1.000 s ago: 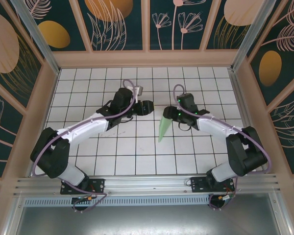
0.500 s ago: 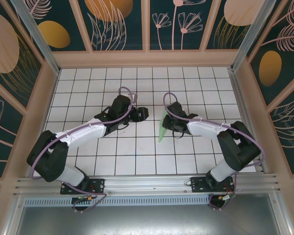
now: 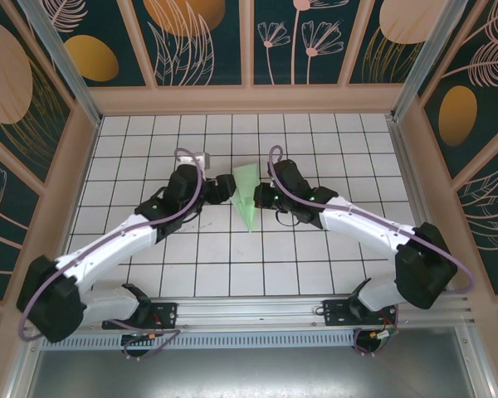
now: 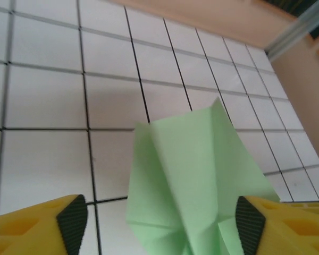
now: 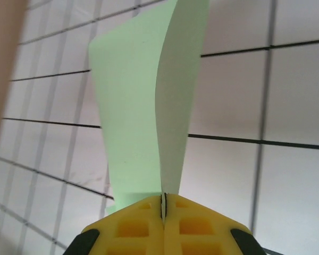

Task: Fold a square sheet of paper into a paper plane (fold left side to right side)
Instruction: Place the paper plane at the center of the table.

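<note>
The pale mint-green paper plane (image 3: 247, 197) is a creased pointed shape held just above the white tiled table (image 3: 332, 141), its tip toward the near edge. My right gripper (image 3: 262, 200) is shut on its right side; in the right wrist view the yellow fingers (image 5: 133, 228) pinch a flap of the paper plane (image 5: 130, 117) that stands up from them. My left gripper (image 3: 229, 184) sits just left of the paper and is open. Its black pads (image 4: 72, 223) stand wide apart with the paper plane (image 4: 196, 170) between them, touching neither.
Dark patterned walls in pale wooden frames (image 3: 249, 99) close in the table at the back and both sides. An aluminium rail (image 3: 249, 311) carries both arm bases at the near edge. Bare tiles lie in front of and behind the paper.
My right gripper shut on the paper and carried it left and farther back, where it has spread wider. My left gripper drew back to the left and opened wider.
</note>
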Robot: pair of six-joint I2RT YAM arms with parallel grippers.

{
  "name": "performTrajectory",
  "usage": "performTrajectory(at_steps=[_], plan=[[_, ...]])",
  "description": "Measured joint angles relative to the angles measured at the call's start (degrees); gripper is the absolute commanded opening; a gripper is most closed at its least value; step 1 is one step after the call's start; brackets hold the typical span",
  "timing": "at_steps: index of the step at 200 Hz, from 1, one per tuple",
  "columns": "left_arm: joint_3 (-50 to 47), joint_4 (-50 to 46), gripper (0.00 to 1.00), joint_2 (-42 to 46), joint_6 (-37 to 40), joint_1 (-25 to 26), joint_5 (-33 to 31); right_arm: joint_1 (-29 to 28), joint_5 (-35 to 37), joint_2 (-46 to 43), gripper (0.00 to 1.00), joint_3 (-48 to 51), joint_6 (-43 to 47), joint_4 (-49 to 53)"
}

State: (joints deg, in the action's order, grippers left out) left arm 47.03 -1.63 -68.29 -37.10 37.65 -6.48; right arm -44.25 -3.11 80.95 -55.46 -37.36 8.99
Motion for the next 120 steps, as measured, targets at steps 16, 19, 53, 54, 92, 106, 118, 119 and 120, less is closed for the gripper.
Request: performTrajectory(at_steps=[16, 19, 53, 54, 92, 106, 118, 119, 120], plan=[[-1.42, -0.15, 0.81, 4.37, -0.2, 0.0, -2.89, 0.66, -3.21, -0.33, 0.0, 2.97, -0.07, -4.37], [-1.6, -0.17, 0.81, 4.98, -0.2, 0.0, -3.28, 0.83, -3.78, -0.17, 0.0, 3.85, -0.09, -5.03], [-2.05, -0.57, 0.81, 7.28, -0.17, -0.04, -6.12, 3.82, -7.1, 3.48, 0.01, 12.39, -0.02, -8.9], [-2.05, -0.63, 0.81, 7.26, -0.2, -0.04, -6.16, 3.98, -7.15, 3.61, 0.01, 12.68, -0.02, -8.9], [-2.27, -1.9, 0.82, 6.69, -0.2, -0.04, -6.47, 8.09, -6.19, 4.15, 0.17, 15.67, 1.49, -7.89], [-2.27, -2.14, 0.82, 6.4, -0.2, -0.04, -6.47, 9.31, -4.35, 3.52, 0.24, 15.67, 2.4, -6.27], [-2.27, -2.16, 0.82, 6.29, -0.2, -0.04, -6.47, 10.12, -2.54, 3.32, 0.31, 15.47, 3.37, -4.0], [-2.27, -2.16, 0.82, 6.27, -0.17, -0.04, -6.47, 10.19, -2.16, 3.32, 0.32, 15.41, 3.28, -3.61], [-2.27, -2.19, 0.82, 6.27, -0.17, -0.04, -6.47, 10.23, -2.03, 3.32, 0.33, 15.39, 3.3, -3.41]])
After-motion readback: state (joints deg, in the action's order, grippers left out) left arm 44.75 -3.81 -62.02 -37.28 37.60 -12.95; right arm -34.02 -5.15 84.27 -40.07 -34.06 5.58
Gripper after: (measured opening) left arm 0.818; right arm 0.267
